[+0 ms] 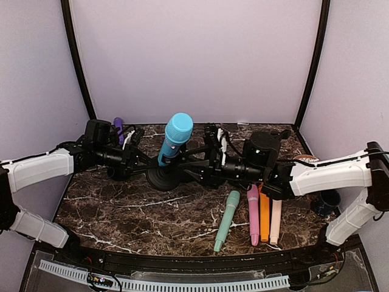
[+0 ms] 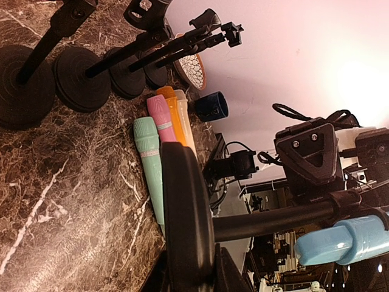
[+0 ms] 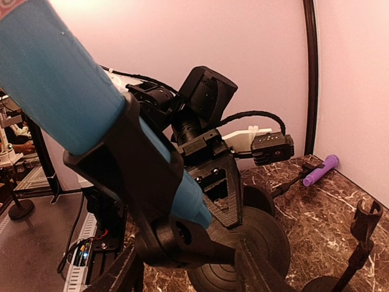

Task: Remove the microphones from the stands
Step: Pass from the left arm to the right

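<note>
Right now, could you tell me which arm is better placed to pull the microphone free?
Right. The right end effector straddles the blue microphone low down, jaws apart; the left end effector is clamped on the stand.

light: bright, even | glare: pale backdrop, wrist views | focus: mostly sharp

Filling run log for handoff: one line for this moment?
left gripper: shut on stand | right gripper: open, straddling clip | microphone: in clip

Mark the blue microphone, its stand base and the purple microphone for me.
blue microphone (image 1: 179,128): top view, on its ribbed head.
stand base (image 1: 160,180): top view, on the round black foot.
purple microphone (image 3: 320,170): right wrist view, on the middle of its body.
</note>
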`<state>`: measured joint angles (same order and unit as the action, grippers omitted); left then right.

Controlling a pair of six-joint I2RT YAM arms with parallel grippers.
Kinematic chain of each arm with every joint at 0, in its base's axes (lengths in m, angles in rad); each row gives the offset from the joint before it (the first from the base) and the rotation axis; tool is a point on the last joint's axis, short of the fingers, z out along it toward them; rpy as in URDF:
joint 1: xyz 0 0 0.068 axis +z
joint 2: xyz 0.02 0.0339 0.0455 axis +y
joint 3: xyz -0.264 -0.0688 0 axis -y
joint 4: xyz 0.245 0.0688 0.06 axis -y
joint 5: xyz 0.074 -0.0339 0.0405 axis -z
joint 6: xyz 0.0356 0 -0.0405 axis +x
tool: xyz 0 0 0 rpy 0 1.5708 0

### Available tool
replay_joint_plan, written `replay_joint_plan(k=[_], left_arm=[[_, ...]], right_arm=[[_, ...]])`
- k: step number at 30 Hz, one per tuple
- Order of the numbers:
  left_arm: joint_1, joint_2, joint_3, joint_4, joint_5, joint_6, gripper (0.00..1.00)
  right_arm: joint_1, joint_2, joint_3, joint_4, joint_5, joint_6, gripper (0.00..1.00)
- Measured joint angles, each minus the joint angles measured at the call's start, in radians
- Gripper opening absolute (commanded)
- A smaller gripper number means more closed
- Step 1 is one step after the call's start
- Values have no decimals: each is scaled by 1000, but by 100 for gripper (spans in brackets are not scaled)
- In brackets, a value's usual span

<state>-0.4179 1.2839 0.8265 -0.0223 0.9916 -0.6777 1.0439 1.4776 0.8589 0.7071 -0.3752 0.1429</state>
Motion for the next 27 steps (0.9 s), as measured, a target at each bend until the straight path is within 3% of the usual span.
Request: replay_joint_plan(k=[16,27], left_arm=[[-3,18,-13,17,24,-7,0],[-3,34,-18,-27,47,-60,1]], right_arm=[[10,30,26,21,-18,-6,42],[4,39,53,11,-5,-87,1]])
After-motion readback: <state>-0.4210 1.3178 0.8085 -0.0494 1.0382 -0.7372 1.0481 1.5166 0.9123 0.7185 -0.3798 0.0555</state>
